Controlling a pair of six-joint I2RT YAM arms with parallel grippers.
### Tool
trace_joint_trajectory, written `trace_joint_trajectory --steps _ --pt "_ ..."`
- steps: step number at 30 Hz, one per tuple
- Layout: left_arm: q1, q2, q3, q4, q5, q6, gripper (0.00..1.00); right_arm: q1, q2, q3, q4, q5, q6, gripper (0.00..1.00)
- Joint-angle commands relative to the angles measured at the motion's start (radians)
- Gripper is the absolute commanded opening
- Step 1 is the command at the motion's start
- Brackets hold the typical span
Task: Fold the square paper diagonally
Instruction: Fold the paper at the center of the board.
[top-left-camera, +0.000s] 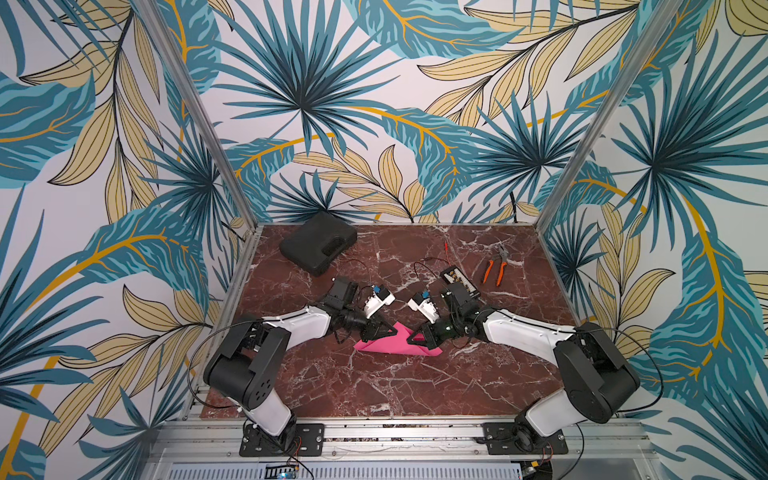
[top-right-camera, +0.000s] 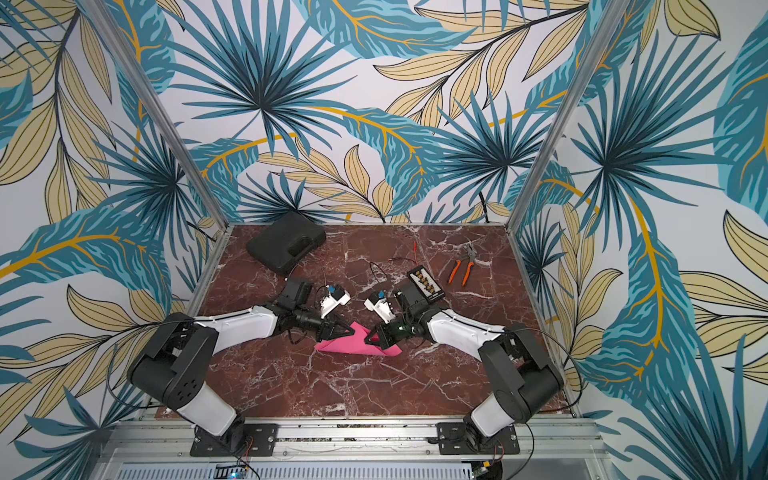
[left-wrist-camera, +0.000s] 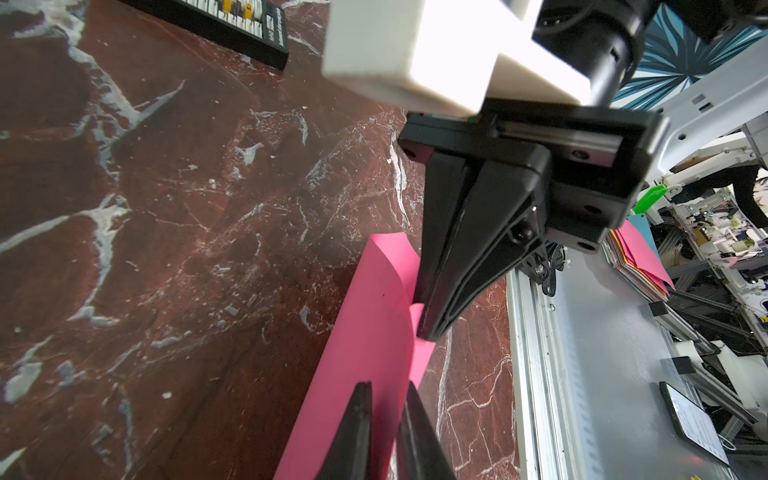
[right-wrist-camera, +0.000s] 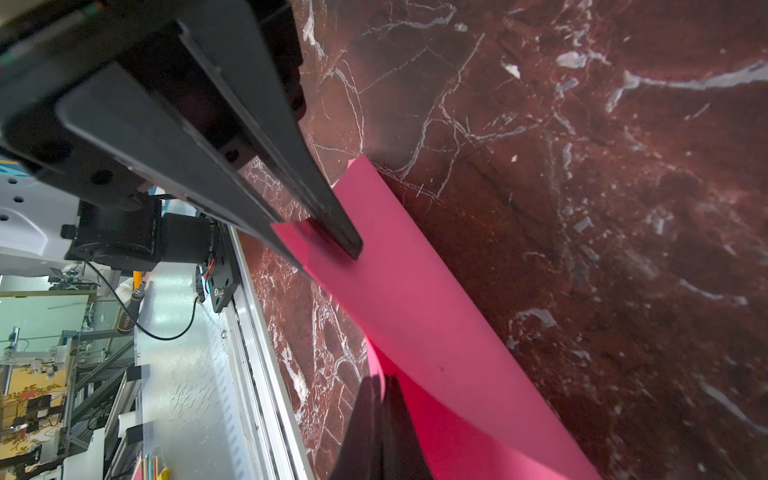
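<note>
L jaws & R jaws at pink sq paper (top-left-camera: 390, 347).

Black plastic case (top-left-camera: 318, 248) at far-left corner of red marble tabletop (top-left-camera: 374, 386). Orange-handled pliers (top-left-camera: 494, 266) far right. Small black box w/ yellow & white slots (top-left-camera: 459, 281) near them, thin red leads (top-left-camera: 436, 253) alongside. Leaf-print wallpaper (top-left-camera: 307, 91) all round.

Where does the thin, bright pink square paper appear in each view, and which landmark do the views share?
In a top view: the bright pink square paper, low centre.
In a top view: the paper, low, just left of centre.
Left wrist: the paper runs between the left gripper and the right gripper.
Right wrist: the paper curves between both grippers.
Shared landmark: the silver aluminium rail, in all views.
</note>
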Motion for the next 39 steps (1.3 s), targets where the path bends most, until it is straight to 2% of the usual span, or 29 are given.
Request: trace_joint_trajectory --steps 1,39 --pt "0.002 0.008 0.024 -0.004 0.015 -0.002 0.16 0.009 0.007 0.016 -0.028 0.011 -0.026 0.00" --pt "0.003 0.016 0.029 -0.016 0.013 -0.001 0.19 0.015 0.002 0.073 -0.127 0.034 -0.074 0.00"
